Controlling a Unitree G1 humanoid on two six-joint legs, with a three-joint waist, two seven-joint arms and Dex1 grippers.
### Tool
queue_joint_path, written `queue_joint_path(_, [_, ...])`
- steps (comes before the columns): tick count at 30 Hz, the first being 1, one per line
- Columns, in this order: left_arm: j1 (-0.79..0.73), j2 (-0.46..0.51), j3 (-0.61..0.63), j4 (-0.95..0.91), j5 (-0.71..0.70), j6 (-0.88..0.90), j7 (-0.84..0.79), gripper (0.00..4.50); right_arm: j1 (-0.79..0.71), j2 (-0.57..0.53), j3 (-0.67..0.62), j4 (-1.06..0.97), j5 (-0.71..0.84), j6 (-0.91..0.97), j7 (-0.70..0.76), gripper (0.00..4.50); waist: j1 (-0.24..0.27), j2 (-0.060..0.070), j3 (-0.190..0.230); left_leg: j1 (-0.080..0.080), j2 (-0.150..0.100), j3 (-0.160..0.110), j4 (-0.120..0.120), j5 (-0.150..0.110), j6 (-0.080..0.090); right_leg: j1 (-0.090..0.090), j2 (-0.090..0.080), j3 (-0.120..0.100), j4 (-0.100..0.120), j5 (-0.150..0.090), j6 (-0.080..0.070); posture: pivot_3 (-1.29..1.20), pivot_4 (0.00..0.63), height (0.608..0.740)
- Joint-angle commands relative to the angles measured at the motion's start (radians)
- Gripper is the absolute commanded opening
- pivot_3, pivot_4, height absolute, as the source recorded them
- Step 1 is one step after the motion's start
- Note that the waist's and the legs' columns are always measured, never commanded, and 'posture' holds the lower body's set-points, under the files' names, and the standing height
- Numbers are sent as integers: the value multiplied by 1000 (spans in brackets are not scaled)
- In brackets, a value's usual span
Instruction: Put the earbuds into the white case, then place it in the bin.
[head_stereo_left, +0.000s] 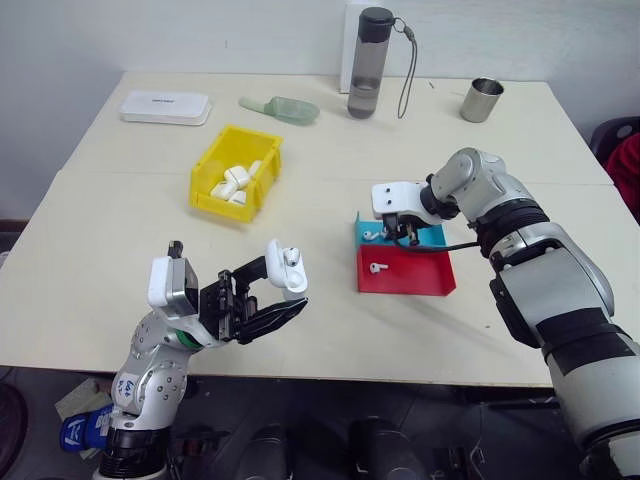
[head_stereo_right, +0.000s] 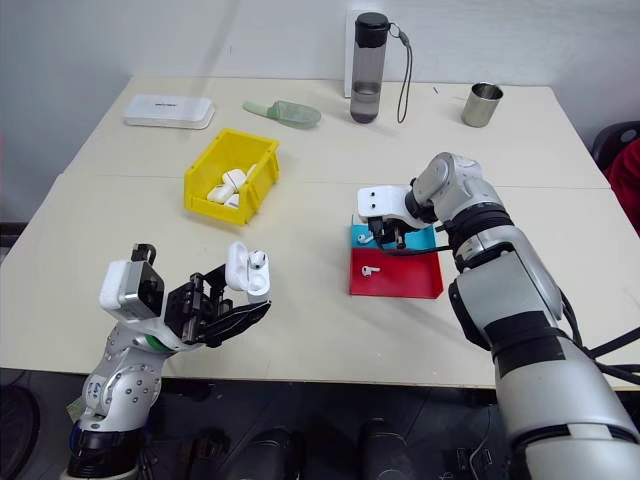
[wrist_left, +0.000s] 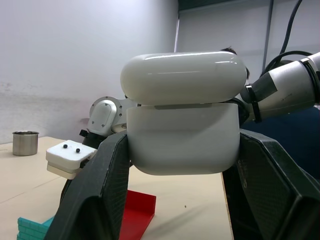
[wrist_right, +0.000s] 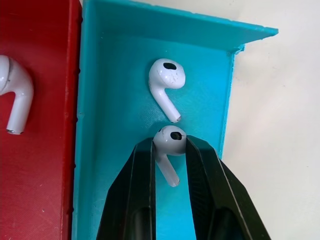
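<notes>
An earbud (wrist_right: 169, 141) is being pinched by its head between the two black fingers of the right tool (wrist_right: 170, 150), just above the floor of the blue tray (wrist_right: 120, 125); its short stem is pointing down between the fingers. A second earbud (wrist_right: 167, 85) is lying loose in the same tray, just beside the gripped one, and a third (wrist_right: 15, 95) is lying in the red tray (wrist_right: 45, 150) next to it. The white case (wrist_left: 182, 127) is being clenched around its lower half by the left tool (head_stereo_left: 270, 300) and is being held up off the desk (head_stereo_left: 330, 330), lid open, with one earbud already seated (head_stereo_left: 292, 256). The yellow bin (head_stereo_left: 205, 185), well apart from both tools, is already holding several white pieces.

The grip is being made on a rounded, glossy head, so the earbud is likely to be squeezed out sideways or rotated as it is being lifted. The loose neighbour is at risk of being nudged or dragged if the fingers are shifted. During insertion, the stem is at risk of being misaligned with the empty socket, since its tilt in the fingers is being set by a narrow contact. The case itself is at risk of being pushed within the left tool's hold if the earbud is being pressed in off-centre.
</notes>
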Motion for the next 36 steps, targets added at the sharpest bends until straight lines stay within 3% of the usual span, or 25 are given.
queue_joint_path(1, [-8, 8, 2, -40, -11, -3, -1, 2756, 2, -16, -30, 1, 20, 11, 5, 440, 0, 0, 0, 0, 0, 0, 0, 0, 0, 0, 0, 0, 0, 0, 0, 0, 150, 740])
queue_joint_path(9, [-39, -9, 9, -22, -26, 2, 6, 2756, -33, -146, -232, -72, 225, -14, 157, 440, 9, 0, 1, -1, 0, 0, -1, 0, 0, 0, 0, 0, -1, 0, 0, 0, 150, 740])
queue_joint_path(13, [-68, -20, 15, 4, -33, 0, 4, 2756, -17, -180, -429, -216, 480, 264, 348, 440, 9, 1, 1, -1, 0, 0, -1, 0, 0, 0, 0, 0, -1, 0, 0, 0, 150, 740])
queue_joint_path(15, [-78, -23, 15, 19, -32, -3, -3, 2756, 43, -177, -507, -376, 606, 423, 373, 440, 8, 1, 1, -1, 1, 0, -1, 0, 0, 0, 0, 0, -1, 0, 0, 0, 150, 740])
queue_joint_path(20, [-134, -48, 12, 73, -28, -10, -15, 2756, 387, -60, -749, -1130, 1121, 1022, 94, 440, 29, 1, 1, -1, 1, -3, -1, -1, -1, 0, 0, -2, -1, 0, 0, 0, 150, 740])
queue_joint_path(22, [-154, -55, 7, 88, -29, -6, -24, 2756, 483, 11, -803, -1329, 1312, 1223, -62, 440, 30, 1, 1, -3, 0, -4, 0, -1, -1, -1, 0, -2, 0, 0, 0, 0, 150, 740])
queue_joint_path(24, [-173, -61, 1, 101, -28, -5, -34, 2756, 553, 98, -842, -1464, 1463, 1311, -226, 440, 30, 1, 1, -8, 0, -4, 1, -1, -1, -5, 0, -2, 1, 0, 0, 0, 150, 740])
queue_joint_path(28, [-211, -74, -7, 125, -23, -1, -46, 2756, 643, 203, -833, -1610, 1639, 1336, -433, 440, 28, 1, 1, -14, -1, -4, 4, 0, -1, -13, 0, -2, 5, 0, 0, 0, 150, 740])
queue_joint_path(36, [-248, -99, -18, 152, -6, -3, -52, 2756, 723, 173, -725, -1671, 1740, 1301, -494, 440, 26, 1, 1, -14, -2, -2, 3, 0, 0, -13, 1, -1, 5, 0, 0, 0, 150, 740])
